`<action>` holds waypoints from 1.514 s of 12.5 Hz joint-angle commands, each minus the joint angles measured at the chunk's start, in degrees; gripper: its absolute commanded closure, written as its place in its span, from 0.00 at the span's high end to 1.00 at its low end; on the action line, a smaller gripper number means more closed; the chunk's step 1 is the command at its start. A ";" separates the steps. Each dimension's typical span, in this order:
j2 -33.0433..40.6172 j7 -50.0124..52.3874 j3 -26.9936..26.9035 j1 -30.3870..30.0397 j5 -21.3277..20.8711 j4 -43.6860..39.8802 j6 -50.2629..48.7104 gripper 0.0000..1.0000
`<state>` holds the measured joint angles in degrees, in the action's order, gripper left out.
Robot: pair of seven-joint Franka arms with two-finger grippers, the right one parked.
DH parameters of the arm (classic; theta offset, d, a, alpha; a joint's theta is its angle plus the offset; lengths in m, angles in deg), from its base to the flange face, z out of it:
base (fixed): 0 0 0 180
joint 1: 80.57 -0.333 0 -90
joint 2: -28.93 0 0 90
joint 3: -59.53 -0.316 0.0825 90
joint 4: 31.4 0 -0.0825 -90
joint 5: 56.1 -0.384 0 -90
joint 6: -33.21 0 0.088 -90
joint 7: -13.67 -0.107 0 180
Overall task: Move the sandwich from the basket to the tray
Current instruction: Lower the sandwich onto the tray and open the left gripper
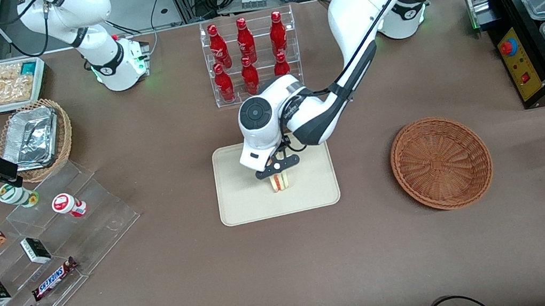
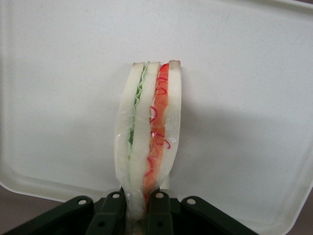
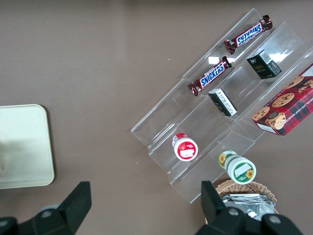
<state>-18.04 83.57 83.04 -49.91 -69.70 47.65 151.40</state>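
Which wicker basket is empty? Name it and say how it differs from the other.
The reddish-brown basket, beside the tray, holds nothing. The lighter tan basket holds foil containers. The gripper holds the sandwich on the tray.

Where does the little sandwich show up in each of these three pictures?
Front view: the sandwich stands on the cream tray, held by the gripper, with the basket empty beside it.
Left wrist view: the sandwich is pinched between the gripper's jaws, over the tray.
Right wrist view: the sandwich is not clearly visible; only a corner of the tray shows.
Shared landmark: the tray.
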 commanded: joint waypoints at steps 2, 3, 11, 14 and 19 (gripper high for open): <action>-1.99 3.74 -0.74 1.07 -1.25 -2.75 0.11 0.00; -2.60 4.10 -0.65 1.07 -1.25 -3.28 0.12 0.00; 3.27 3.93 -0.65 0.28 -1.17 -4.17 -4.27 1.00; 5.74 2.62 -0.30 -2.17 -0.64 -5.83 -9.18 1.00; 12.15 -20.28 -0.13 -10.42 1.47 -4.61 -19.73 1.00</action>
<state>-8.89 69.87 82.64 -57.34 -69.41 41.62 135.17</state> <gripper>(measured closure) 0.000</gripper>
